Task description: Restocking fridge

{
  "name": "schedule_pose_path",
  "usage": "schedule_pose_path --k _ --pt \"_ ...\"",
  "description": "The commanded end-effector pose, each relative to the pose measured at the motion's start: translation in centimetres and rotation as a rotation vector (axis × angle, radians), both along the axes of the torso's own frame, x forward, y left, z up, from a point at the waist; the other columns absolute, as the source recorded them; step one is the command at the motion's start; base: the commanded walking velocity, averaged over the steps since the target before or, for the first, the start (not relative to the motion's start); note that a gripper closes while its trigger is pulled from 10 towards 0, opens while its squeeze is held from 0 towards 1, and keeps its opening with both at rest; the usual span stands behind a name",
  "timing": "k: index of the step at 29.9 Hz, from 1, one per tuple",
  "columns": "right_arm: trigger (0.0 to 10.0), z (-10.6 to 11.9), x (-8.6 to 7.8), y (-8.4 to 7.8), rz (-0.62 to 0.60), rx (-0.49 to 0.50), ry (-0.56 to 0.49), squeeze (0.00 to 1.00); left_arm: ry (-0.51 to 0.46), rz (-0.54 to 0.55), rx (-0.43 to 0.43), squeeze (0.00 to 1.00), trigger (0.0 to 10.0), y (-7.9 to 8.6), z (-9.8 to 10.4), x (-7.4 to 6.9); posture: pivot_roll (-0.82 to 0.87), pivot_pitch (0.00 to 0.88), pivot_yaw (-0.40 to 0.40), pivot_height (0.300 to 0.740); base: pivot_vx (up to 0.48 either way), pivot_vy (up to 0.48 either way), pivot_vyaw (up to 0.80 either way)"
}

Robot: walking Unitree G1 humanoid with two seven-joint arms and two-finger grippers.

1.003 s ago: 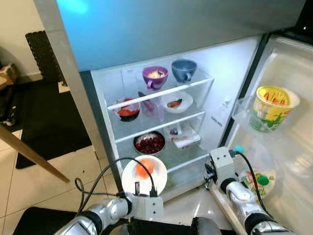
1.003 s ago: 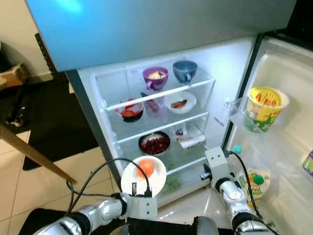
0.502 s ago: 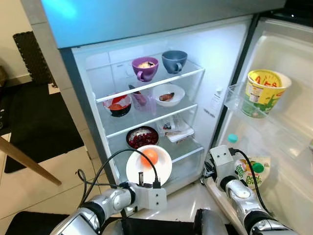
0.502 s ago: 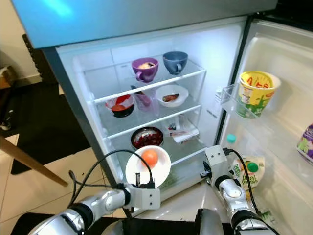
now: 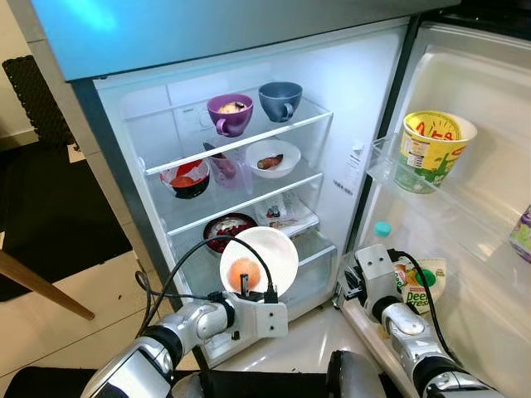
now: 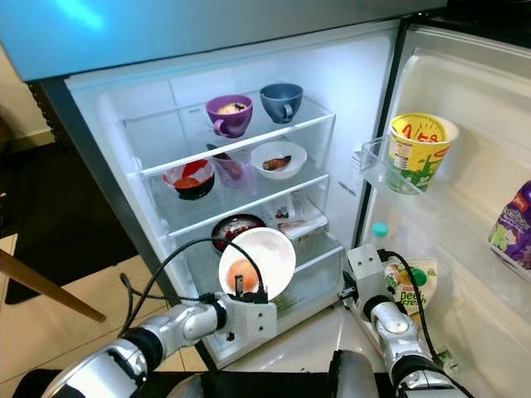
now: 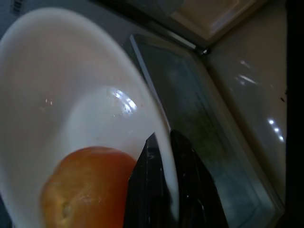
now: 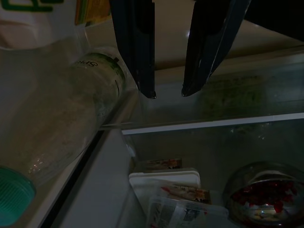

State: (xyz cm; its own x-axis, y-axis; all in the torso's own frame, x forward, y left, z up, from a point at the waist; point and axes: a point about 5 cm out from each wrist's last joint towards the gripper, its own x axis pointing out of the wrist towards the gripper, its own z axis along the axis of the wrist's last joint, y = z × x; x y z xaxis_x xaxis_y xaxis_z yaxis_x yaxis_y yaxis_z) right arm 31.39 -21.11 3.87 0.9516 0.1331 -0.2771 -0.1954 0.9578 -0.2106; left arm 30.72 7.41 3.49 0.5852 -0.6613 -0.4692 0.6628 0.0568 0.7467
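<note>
shifted and tipped since a second ago, white bowl (image 5: 259, 261) with its tomato (image 5: 243, 270) now overlaps the red-fruit bowl (image 5: 226, 227) below the middle shelf. left gripper (image 7: 164, 156) pinches its rim. right gripper (image 8: 168, 90), fingers spread, hangs by the door bottle (image 8: 66, 118).

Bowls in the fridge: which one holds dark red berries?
The dark bowl on the lowest shelf, partly hidden behind the white plate the left hand holds.

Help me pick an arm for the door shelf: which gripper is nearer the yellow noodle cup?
Right. The right gripper hangs below the yellow noodle cup, by the door; the left gripper holds the white bowl before the lower shelves.
</note>
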Motion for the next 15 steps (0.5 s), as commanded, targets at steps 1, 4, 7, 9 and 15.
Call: schedule_pose_path --k 1,4,7,9,15 --pt "10.0 0.1 0.1 0.6 0.018 0.009 -0.017 0.00 -0.037 0.029 -0.022 0.00 10.0 0.5 1.0 0.9 -0.07 0.029 0.064 0.474 0.000 0.000 0.00" --pt "10.0 0.1 0.0 0.7 0.023 0.012 -0.017 0.00 -0.049 0.040 -0.023 0.00 10.0 0.7 1.4 1.3 -0.08 0.036 0.066 0.474 0.000 0.000 0.00" --pt "10.0 0.0 -0.1 0.8 0.029 0.013 -0.018 0.00 -0.064 0.047 -0.025 0.00 10.0 0.9 1.9 1.7 -0.08 0.039 0.067 0.474 0.000 0.000 0.00" --pt "10.0 0.0 -0.1 0.8 0.032 0.014 -0.019 0.00 -0.076 0.050 -0.026 0.00 10.0 0.9 2.3 2.0 -0.08 0.044 0.069 0.474 0.000 0.000 0.00" --pt "10.0 0.2 0.0 1.3 0.053 0.018 -0.037 0.00 -0.111 0.076 -0.031 0.00 10.0 1.3 3.7 3.2 -0.09 0.061 0.074 0.474 0.000 0.000 0.00"
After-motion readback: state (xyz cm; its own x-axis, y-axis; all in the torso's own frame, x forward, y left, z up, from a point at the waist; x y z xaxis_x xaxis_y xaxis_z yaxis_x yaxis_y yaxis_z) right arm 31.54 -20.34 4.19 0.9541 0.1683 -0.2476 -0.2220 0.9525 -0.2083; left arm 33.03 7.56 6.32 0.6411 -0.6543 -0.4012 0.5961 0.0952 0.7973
